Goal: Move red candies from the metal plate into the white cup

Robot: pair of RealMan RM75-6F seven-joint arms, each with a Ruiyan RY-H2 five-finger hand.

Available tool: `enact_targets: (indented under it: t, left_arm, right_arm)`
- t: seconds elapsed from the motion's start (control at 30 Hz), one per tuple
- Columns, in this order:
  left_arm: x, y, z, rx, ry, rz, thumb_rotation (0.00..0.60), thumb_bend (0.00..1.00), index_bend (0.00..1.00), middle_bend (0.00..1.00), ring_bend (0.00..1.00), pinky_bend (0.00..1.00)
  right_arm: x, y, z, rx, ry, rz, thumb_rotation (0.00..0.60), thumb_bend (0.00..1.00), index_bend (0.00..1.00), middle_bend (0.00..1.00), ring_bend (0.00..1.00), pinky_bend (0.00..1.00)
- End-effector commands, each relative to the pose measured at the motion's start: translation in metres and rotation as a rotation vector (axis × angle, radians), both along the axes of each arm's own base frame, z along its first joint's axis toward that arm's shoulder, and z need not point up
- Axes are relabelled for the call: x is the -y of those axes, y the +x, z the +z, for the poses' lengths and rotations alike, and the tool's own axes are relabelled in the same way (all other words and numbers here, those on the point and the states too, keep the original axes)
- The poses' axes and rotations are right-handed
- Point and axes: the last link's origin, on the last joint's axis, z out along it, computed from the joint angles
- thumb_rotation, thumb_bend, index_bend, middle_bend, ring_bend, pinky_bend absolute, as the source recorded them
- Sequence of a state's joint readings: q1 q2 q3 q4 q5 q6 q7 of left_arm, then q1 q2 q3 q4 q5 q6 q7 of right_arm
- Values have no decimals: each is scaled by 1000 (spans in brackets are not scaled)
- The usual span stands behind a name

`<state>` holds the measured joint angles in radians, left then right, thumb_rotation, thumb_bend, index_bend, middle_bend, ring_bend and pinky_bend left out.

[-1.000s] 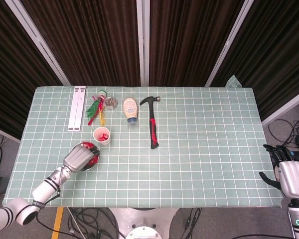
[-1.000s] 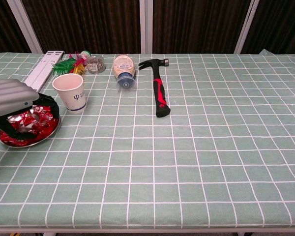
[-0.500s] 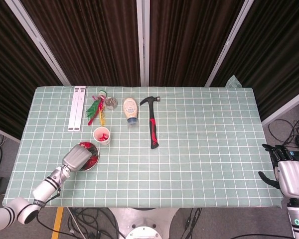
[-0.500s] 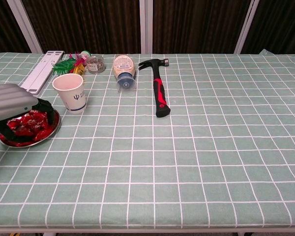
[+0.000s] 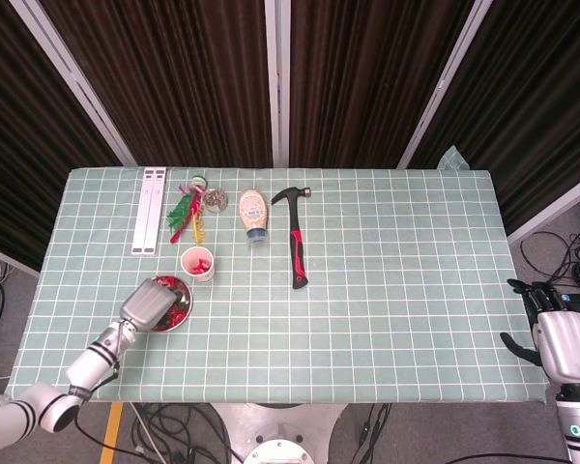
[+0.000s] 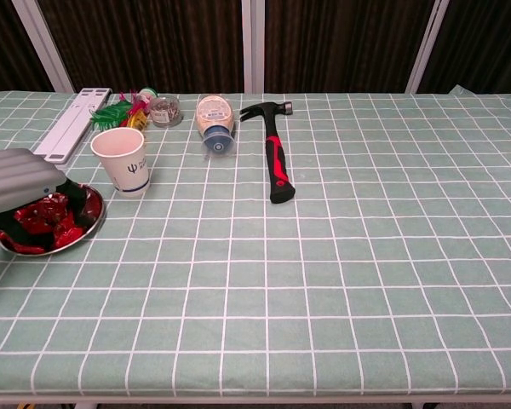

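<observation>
Red-handled hammer (image 6: 277, 158) lies well right of white cup (image 6: 122, 159); left hand (image 6: 19, 183) fingers' closure over red candies (image 6: 55, 217) unclear.

A green checked tablecloth (image 5: 396, 271) covered the rectangular table; dark pleated curtains (image 5: 193, 77) with pale upright frames hung behind, cables trailing over grey floor (image 5: 570, 246).

Table (image 5: 396, 290): green checked cloth, dark curtains at far side.
Left hand (image 5: 147, 306): near-left, palm down over the metal plate (image 5: 177, 286), covering most of it; grip hidden.
Red candies (image 5: 178, 303): some showing in the plate beside the hand; more inside the white cup (image 5: 197, 263).
White cup: upright, just beyond the plate.
Hammer (image 5: 296, 239): mid-table, red-black handle pointing near.
Right hand (image 5: 561, 338): off the table's near-right corner, holding nothing, fingers apart.
</observation>
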<state>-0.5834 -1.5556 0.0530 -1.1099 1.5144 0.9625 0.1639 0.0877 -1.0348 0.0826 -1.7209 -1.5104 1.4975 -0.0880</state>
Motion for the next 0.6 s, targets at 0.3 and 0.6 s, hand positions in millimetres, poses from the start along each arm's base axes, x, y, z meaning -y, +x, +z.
enact_targets:
  t: [0.3, 0.6]
  left_arm:
    - [-3, -4, -3, 64, 19, 15, 600, 415, 684, 734, 951, 1000]
    - [-4, -1, 8, 182, 17, 80, 600, 493, 720, 783, 964, 1000]
  right_arm:
    - [0, 0, 0, 1, 1, 3, 600, 88, 196, 311, 205, 486]
    - [0, 0, 0, 1, 1, 3, 600, 89, 196, 311, 205, 487]
